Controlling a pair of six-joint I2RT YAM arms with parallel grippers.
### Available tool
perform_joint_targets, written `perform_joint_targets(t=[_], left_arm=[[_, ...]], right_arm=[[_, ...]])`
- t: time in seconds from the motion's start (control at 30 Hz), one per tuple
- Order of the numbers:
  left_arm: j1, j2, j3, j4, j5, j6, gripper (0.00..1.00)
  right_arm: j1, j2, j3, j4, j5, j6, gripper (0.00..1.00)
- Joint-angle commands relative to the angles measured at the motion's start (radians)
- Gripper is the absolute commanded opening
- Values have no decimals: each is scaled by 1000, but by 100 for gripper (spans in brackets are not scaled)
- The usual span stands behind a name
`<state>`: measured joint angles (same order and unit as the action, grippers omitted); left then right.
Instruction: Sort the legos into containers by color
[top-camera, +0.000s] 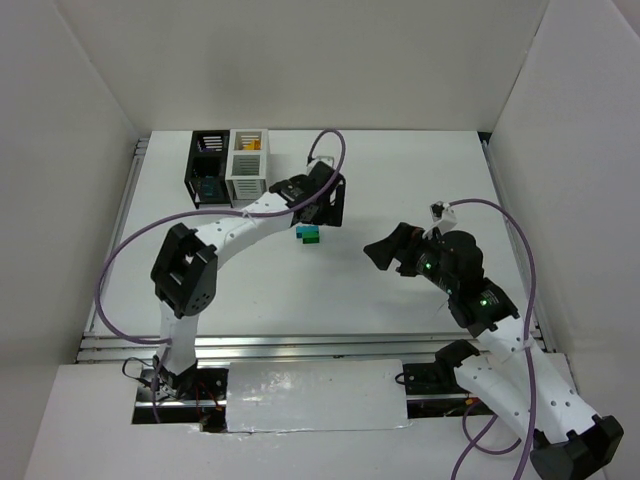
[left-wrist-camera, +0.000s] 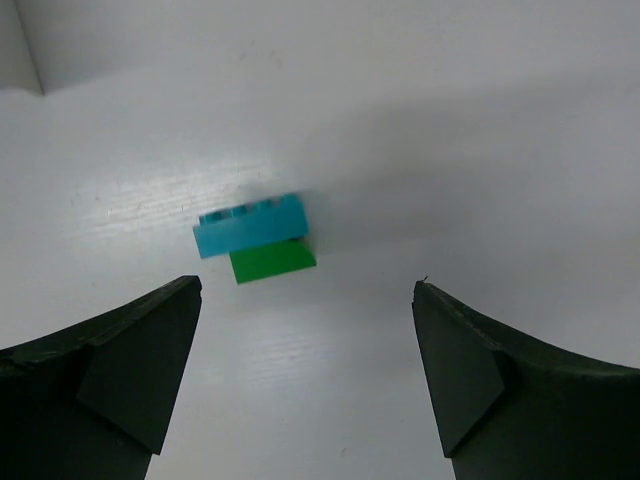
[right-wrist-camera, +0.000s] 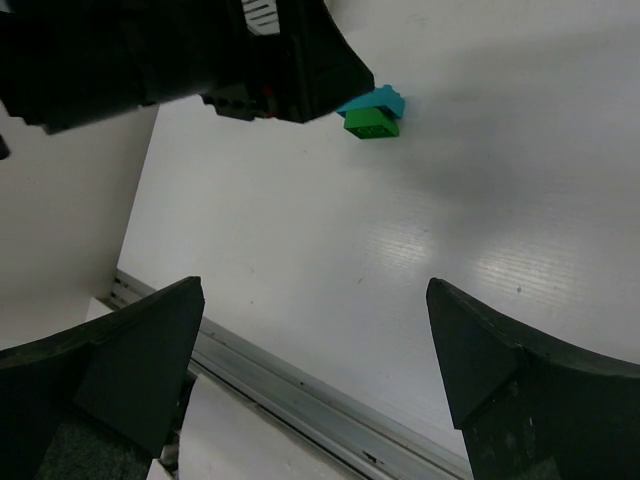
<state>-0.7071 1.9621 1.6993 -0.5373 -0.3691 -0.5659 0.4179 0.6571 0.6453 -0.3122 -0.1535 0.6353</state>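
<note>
A teal lego (top-camera: 305, 231) and a green lego (top-camera: 313, 240) lie touching on the white table, just below my left gripper (top-camera: 328, 213). In the left wrist view the teal lego (left-wrist-camera: 250, 225) and green lego (left-wrist-camera: 272, 261) lie ahead of the open, empty fingers (left-wrist-camera: 150, 350). The black container (top-camera: 209, 167) and the white container (top-camera: 247, 164) stand joined at the back left, with small bricks inside. My right gripper (top-camera: 385, 248) is open and empty at mid right. In its view the teal lego (right-wrist-camera: 378, 101) and green lego (right-wrist-camera: 371, 124) lie far ahead.
White walls enclose the table on three sides. A metal rail (top-camera: 300, 345) runs along the near edge and also shows in the right wrist view (right-wrist-camera: 300, 385). The left arm (right-wrist-camera: 180, 55) fills the upper left of the right wrist view.
</note>
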Motion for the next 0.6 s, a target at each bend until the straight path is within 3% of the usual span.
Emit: perform_joint_targets(t=[0.0, 0.57], left_arm=[[18, 20, -10, -24, -19, -101, 100], [72, 199, 25, 22, 1, -147, 100]], right_arm=[[-4, -13, 1, 10, -18, 4, 100], [-4, 4, -7, 27, -49, -16, 100]])
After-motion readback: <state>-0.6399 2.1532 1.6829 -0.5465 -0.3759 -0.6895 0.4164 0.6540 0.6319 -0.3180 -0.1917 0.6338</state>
